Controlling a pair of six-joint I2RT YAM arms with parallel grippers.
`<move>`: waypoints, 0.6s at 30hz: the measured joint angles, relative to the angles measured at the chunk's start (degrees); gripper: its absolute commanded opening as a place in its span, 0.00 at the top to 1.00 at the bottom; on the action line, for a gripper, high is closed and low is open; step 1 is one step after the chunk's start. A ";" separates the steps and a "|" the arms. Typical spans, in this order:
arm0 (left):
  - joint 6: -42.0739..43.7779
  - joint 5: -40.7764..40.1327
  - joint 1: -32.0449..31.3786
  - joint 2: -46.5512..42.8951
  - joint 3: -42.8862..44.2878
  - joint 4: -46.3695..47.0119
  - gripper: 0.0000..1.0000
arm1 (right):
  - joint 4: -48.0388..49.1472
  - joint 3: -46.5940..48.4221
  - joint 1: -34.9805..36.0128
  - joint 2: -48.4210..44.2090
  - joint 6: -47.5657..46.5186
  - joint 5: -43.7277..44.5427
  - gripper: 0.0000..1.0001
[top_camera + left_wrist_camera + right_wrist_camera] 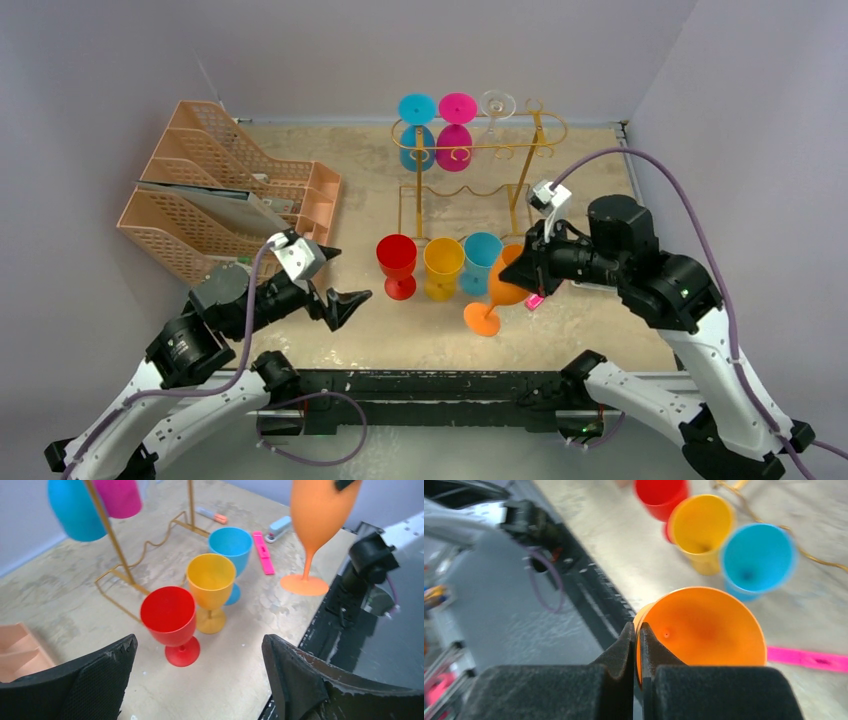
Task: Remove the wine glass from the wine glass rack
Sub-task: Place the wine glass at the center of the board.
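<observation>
Top external view looks down on a sandy, scuffed worktop (600, 330). Two white and black arms are bolted at its near edge, on a black rail (430, 385).

Over the near left part of the worktop hangs the left gripper (350, 272). Its two black fingers are spread wide, with nothing between them. Over the near right part, the right gripper (637, 630) is pinched tight on the rim of one orange wine glass (505, 288). That glass is off the rack and tilted. Its round foot is low, on the side toward the near edge. The foot is well clear of the worktop. One flat pink strip (263, 552) lies near it.

A bit farther in, at the middle of the worktop, three glasses stand upright in a close row. From left to right they are one red glass (397, 262), one yellow glass (443, 265) and one blue glass (481, 258).

Just behind them stands the one wine glass rack (418, 200), made of gold wire with a wavy lower rail. Three more glasses hang upside down from its top: a hanging blue glass (417, 128), a hanging pink glass (456, 128) and a hanging clear glass (497, 104). That makes seven glasses in all.

By the rack's foot lie one pen with an orange end (212, 515) and one small pale stapler-like thing (278, 528).

At the far left corner sit the peach mesh file trays (230, 150) with a grey folder (215, 205) in them. I cannot count the trays for sure.

Pale lilac-grey walls (300, 50) close in the left, far and right sides.
</observation>
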 measured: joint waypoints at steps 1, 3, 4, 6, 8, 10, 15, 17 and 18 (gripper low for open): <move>-0.26 -1.53 0.00 -0.44 -0.11 0.02 0.04 | -1.25 0.66 0.00 -0.31 -0.59 3.17 1.00; -1.31 -4.85 0.00 -1.01 -0.72 0.02 0.03 | -3.13 1.40 0.00 -1.14 -1.46 9.51 1.00; -1.81 -6.49 0.00 -1.05 -1.18 0.04 0.03 | -3.76 1.46 0.00 -1.70 -1.70 12.85 1.00; -2.80 -9.14 0.00 -0.98 -2.32 0.11 0.03 | -4.55 1.46 0.00 -2.71 -1.95 18.80 1.00; -3.89 -11.82 0.00 -0.87 -4.00 0.11 0.02 | -4.68 1.36 0.00 -3.45 -2.03 24.92 1.00; -4.70 -13.70 0.00 -0.81 -5.62 0.17 0.01 | -4.55 0.92 -0.02 -4.22 -1.86 30.47 1.00; -6.16 -17.27 0.00 -1.22 -9.60 0.11 0.00 | -2.62 -3.15 -0.02 -4.70 0.61 40.52 1.00; -6.62 -18.51 0.00 -1.97 -10.84 0.11 0.00 | -0.81 -6.49 -0.02 -4.61 1.97 43.71 1.00; -6.88 -19.06 0.00 -2.27 -11.21 0.11 0.00 | 0.15 -8.24 -0.02 -4.63 2.36 44.70 1.00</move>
